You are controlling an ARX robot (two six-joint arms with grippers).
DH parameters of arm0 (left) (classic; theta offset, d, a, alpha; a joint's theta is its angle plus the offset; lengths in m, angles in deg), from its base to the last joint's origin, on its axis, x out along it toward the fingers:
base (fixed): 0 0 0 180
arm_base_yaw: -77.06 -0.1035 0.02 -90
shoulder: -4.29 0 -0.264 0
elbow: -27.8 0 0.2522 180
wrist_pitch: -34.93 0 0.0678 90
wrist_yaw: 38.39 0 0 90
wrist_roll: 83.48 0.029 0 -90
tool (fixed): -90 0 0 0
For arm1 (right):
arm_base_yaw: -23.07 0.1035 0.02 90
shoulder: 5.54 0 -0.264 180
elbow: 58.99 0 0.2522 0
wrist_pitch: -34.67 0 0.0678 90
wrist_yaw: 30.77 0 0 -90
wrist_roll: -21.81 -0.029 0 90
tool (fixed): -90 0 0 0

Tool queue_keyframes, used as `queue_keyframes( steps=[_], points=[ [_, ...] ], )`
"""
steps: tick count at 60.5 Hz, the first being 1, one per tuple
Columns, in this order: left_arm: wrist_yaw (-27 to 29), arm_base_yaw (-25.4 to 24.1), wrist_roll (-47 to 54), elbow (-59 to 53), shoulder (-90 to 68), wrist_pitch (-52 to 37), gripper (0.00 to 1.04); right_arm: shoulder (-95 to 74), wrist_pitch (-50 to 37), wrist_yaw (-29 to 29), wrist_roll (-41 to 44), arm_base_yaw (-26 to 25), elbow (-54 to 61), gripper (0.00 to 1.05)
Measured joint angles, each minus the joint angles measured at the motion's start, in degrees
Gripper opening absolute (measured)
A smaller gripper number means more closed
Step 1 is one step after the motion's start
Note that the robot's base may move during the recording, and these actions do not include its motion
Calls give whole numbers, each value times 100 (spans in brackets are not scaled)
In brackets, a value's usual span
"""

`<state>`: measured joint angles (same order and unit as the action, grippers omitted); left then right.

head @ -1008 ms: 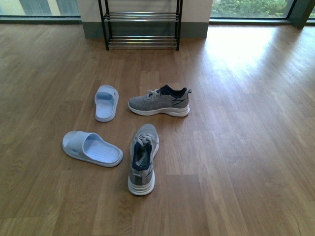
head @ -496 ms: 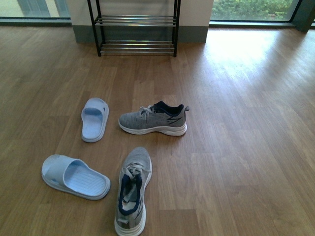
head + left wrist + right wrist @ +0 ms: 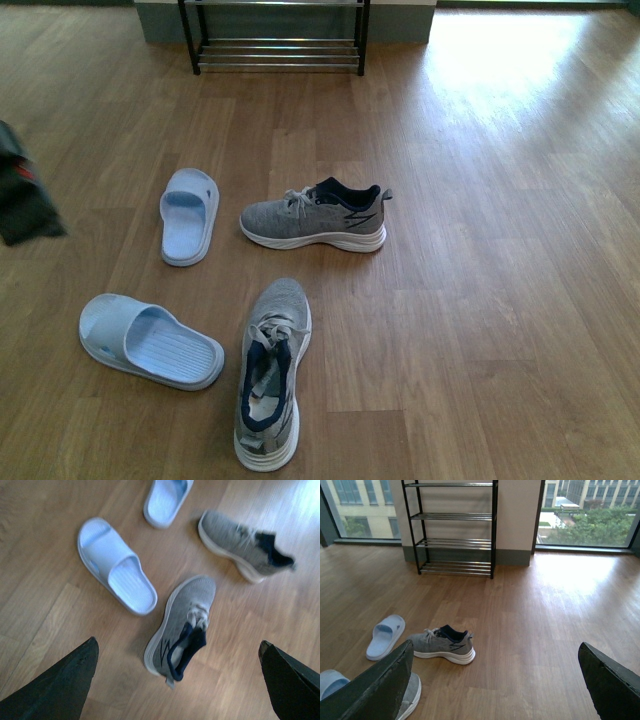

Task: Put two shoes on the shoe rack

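Two grey shoes lie on the wood floor. One shoe [image 3: 315, 215] rests crosswise with its toe to the left; the other shoe [image 3: 272, 370] lies nearer, toe pointing away. The shoe rack [image 3: 278, 50] stands against the far wall, only its lowest shelves showing in the front view; the right wrist view shows its black frame and chrome shelves [image 3: 455, 530]. My left gripper [image 3: 177, 644] hangs open to the left of the near shoe [image 3: 182, 625], apart from it. Open too, my right gripper [image 3: 495, 646] is over bare floor, right of the crosswise shoe [image 3: 442, 644].
Two light blue slippers [image 3: 188, 227] [image 3: 150, 343] lie left of the shoes. A dark blurred piece of my left arm [image 3: 22, 195] shows at the front view's left edge. Windows [image 3: 585, 512] flank the wall behind the rack. Sunlit floor spreads to the right.
The front view has tipped down and moved nearer: the rack slid to the top edge and the shoes look closer. A dark part of my left arm came into view at the left edge.
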<state>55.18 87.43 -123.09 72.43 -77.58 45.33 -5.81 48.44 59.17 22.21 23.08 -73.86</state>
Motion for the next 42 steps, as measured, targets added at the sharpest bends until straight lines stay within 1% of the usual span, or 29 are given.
queue_keyframes(
  steps=[9,15,19,26,34,38,42],
  points=[
    [-286,352,107,745,-2022,-234,95,0,0,0,0,0,0,95],
    [-407,566,264,1215,-3003,-177,95,0,0,0,0,0,0,95],
    [-378,715,507,1644,-3716,-28,95,0,0,0,0,0,0,95],
    [-560,848,896,2170,-4496,44,95,0,0,0,-2,0,0,95],
    [-564,999,1261,2721,-5060,127,95,0,0,0,0,0,0,95],
    [-726,1060,1438,3077,-5390,131,95,0,0,0,0,0,0,95],
    [-693,1069,1591,3410,-5711,326,95,0,0,0,-2,0,0,95]
  ],
)
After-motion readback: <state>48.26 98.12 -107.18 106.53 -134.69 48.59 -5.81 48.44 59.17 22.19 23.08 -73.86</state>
